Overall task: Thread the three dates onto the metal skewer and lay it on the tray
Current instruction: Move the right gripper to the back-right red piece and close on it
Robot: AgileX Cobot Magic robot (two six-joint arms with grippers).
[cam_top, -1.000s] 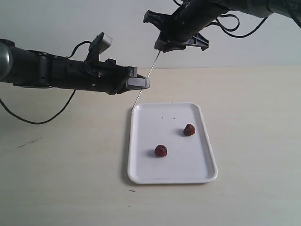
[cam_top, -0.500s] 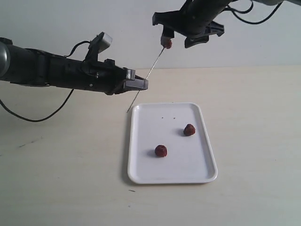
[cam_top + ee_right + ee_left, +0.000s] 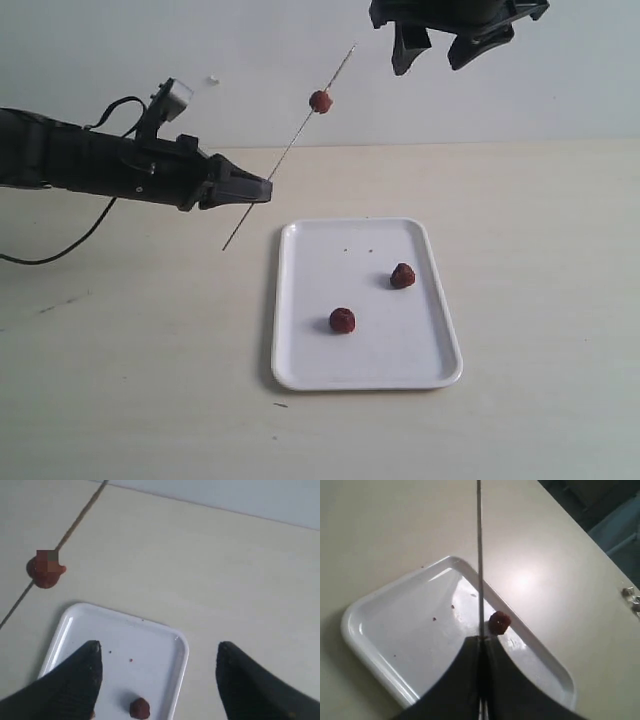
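My left gripper (image 3: 262, 188) (image 3: 481, 639) is shut on the metal skewer (image 3: 290, 148) (image 3: 479, 555), which it holds slanted in the air, left of the tray. One date (image 3: 320, 101) (image 3: 44, 570) is threaded on the skewer (image 3: 80, 517) near its upper end. Two more dates (image 3: 402, 275) (image 3: 342, 320) lie loose on the white tray (image 3: 380, 355). My right gripper (image 3: 432, 55) (image 3: 159, 649) hangs open high above the tray's far end, right of the skewer's tip, with nothing between its fingers. A loose date (image 3: 139, 708) (image 3: 499, 622) on the tray (image 3: 182, 645) (image 3: 410, 630) shows in each wrist view.
The tray rests on a pale wooden table (image 3: 540, 250) against a white wall. A black cable (image 3: 70, 250) droops from the left arm onto the table at the left.
My right gripper has opened and risen away, leaving a date threaded on the skewer. My left gripper has drawn back to the left with the skewer.
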